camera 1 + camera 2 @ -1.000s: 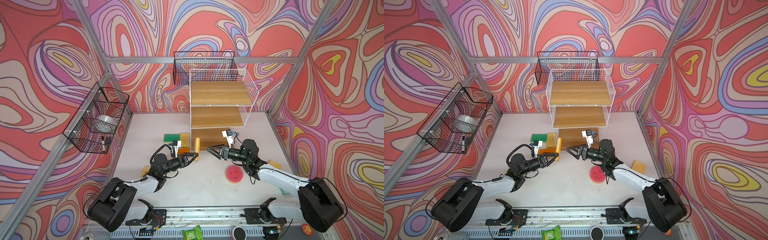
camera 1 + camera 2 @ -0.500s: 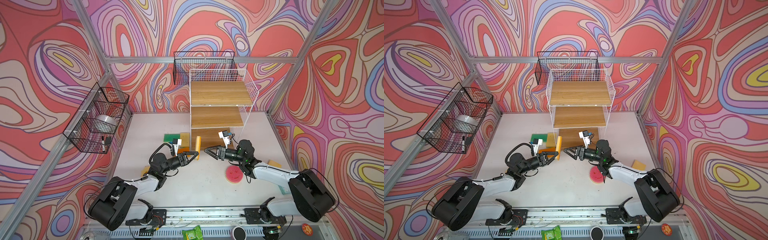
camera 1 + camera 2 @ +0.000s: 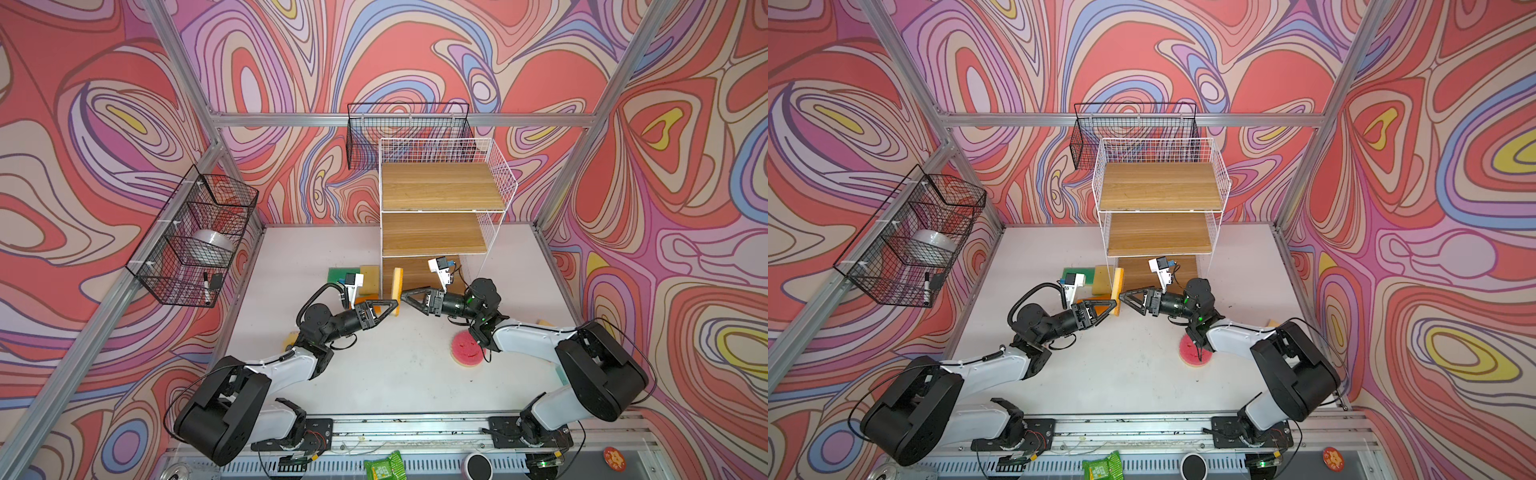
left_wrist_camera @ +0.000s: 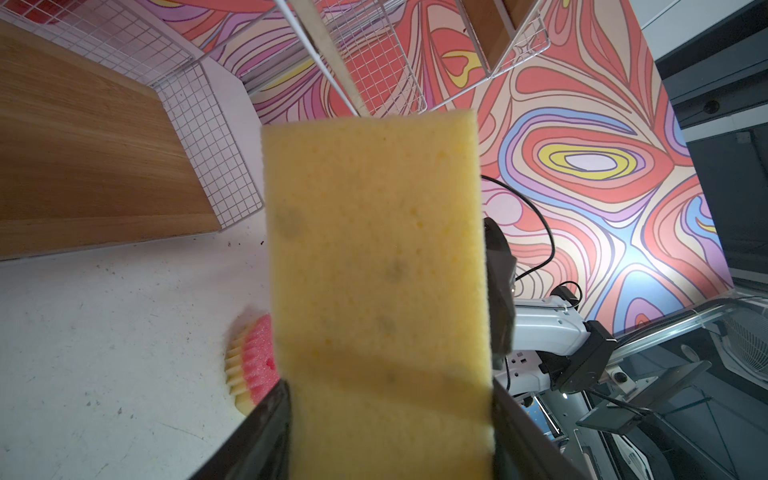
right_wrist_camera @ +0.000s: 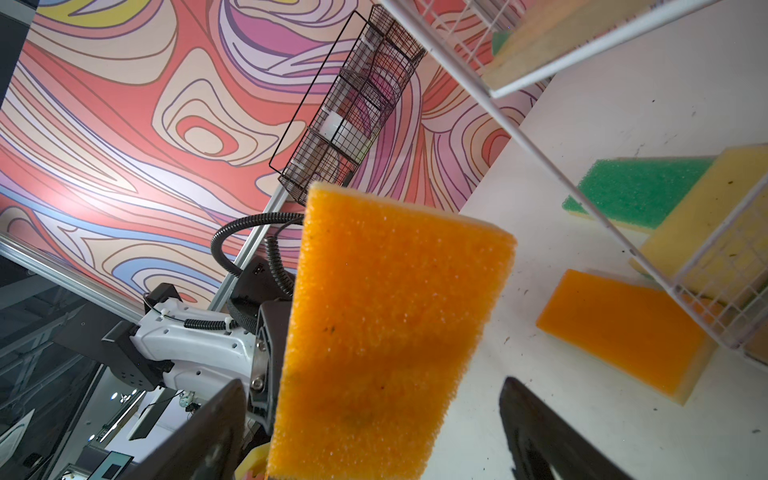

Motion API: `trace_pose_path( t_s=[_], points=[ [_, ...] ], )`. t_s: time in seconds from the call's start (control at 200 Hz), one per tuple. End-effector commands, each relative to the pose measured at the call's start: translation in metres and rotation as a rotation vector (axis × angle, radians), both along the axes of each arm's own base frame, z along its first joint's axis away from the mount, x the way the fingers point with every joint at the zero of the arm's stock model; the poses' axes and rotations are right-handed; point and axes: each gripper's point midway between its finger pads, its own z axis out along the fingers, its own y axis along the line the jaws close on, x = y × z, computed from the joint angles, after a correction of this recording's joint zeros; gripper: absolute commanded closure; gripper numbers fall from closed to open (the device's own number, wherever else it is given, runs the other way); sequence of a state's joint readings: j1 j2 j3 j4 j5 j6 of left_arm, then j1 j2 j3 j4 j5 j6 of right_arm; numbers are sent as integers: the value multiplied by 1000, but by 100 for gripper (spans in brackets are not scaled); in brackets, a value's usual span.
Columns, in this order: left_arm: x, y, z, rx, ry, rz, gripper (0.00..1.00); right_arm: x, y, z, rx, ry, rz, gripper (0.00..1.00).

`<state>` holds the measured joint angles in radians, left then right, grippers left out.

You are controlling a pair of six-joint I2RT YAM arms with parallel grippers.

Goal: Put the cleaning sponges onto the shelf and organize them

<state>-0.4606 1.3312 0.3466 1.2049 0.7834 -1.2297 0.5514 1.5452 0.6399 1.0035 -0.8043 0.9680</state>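
Walls (image 3: 104,124) are swirling with red, pink, lilac, blue and yellow bands edged in dark lines. The shelf (image 3: 436,187) is showing white wire and pale wood, the baskets (image 3: 183,266) black mesh. The upright sponge (image 4: 374,270) is showing one yellow face and one orange, a flat sponge (image 5: 640,187) green, a round sponge (image 3: 465,349) pink.

The round pink sponge (image 3: 1187,354) lies half hidden under the right arm (image 3: 1233,336).

A robot lab cell: aluminium frame (image 3: 399,120), swirl-printed walls (image 3: 83,124), rail-mounted arms (image 3: 528,338).

Left arm (image 3: 286,365), right arm (image 3: 528,338): white links, black joint housings, black triangular jaws; corrugated cable (image 3: 316,293) on left.
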Motion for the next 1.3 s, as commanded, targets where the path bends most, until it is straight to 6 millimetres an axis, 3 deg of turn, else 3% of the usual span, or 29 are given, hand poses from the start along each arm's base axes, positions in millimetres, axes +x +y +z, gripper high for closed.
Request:
trace_pose_path(
  t_s=[0.0, 0.421, 0.876, 0.996, 1.136, 1.242, 1.262, 1.297],
  points=[
    [1, -2, 23, -48, -71, -21, 33, 1, 5, 10, 30, -26, 16, 2],
    [1, -2, 30, -71, -86, -31, 33, 7, 11, 12, 33, -31, 20, 3],
    [-6, 0, 33, -84, -91, -42, 35, 11, 14, 15, 54, -35, 23, 14],
    [-5, -1, 31, -80, -86, -43, 33, 12, 14, 13, 52, -33, 22, 20],
    [-3, -1, 26, -73, -82, -35, 25, 11, 13, 12, 45, -33, 20, 24],
    [-4, 1, 24, -68, -90, -20, 11, 11, 12, 12, 29, -38, 6, 24],
    [-4, 2, 24, -67, -92, -17, 2, 11, 11, 12, 27, -40, 3, 24],
    [-5, 2, 23, -64, -91, -17, 0, 11, 10, 11, 21, -40, -4, 24]
  ],
)
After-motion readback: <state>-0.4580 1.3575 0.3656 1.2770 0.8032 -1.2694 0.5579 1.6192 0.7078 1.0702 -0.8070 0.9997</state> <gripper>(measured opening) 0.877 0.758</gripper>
